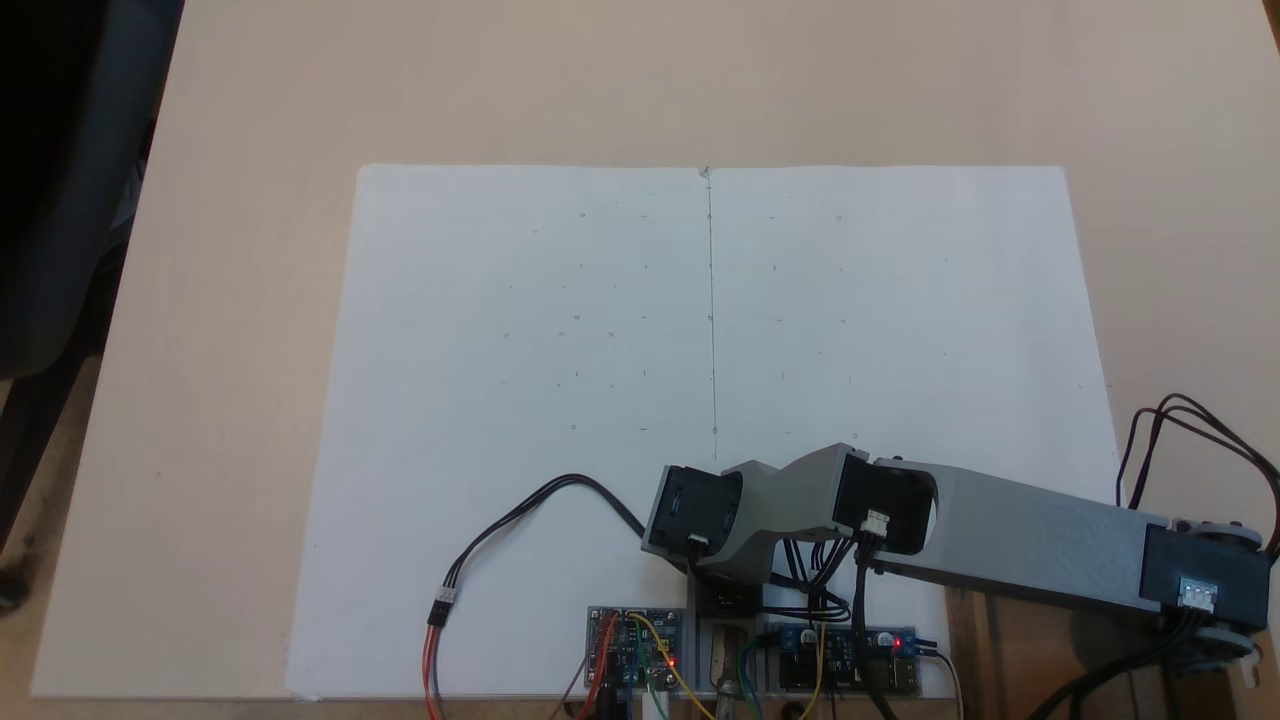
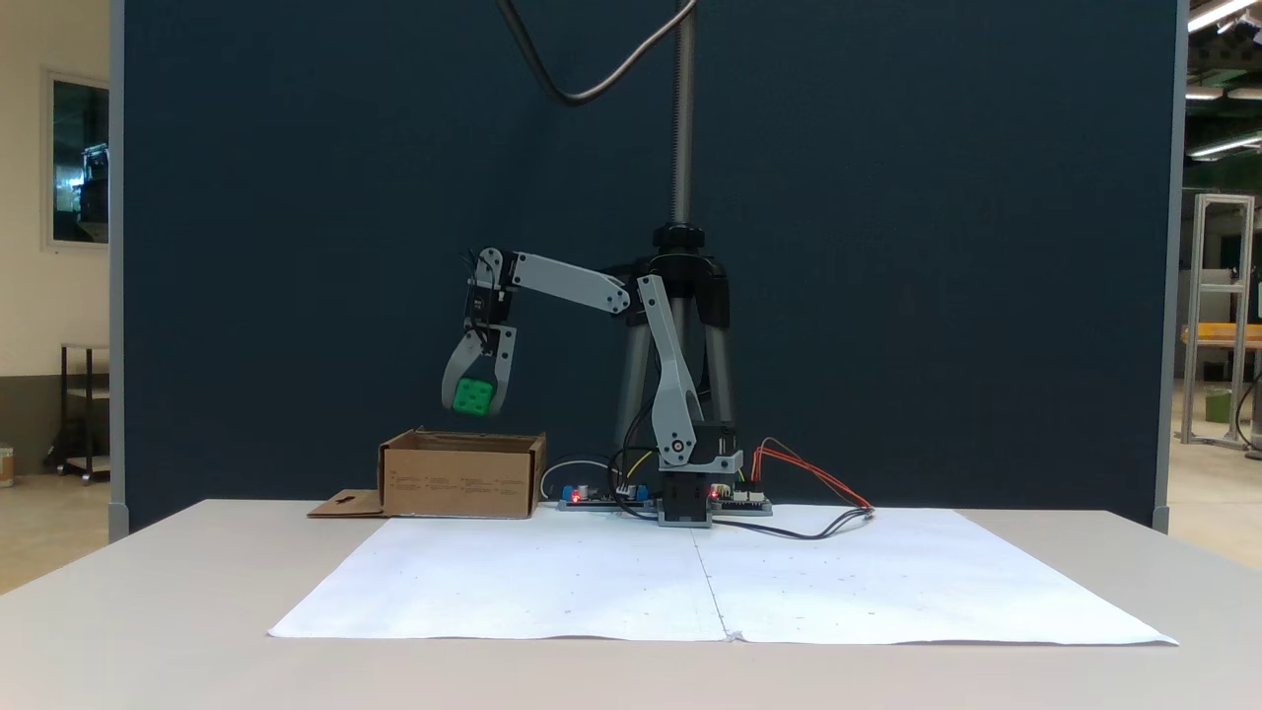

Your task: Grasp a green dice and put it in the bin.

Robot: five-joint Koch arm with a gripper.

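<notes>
The green dice (image 2: 473, 395) sits clamped between the tips of the gripper (image 2: 475, 398), which points downward and holds it in the air. Directly below, apart from the dice, stands the bin (image 2: 461, 479) on the table (image 2: 197, 592), beside the white paper (image 2: 710, 582).

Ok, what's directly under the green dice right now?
In a fixed view, the green dice hangs in the gripper, above the open top of the cardboard bin. There is a clear air gap between them. The bin's front wall hides its inside.
</notes>
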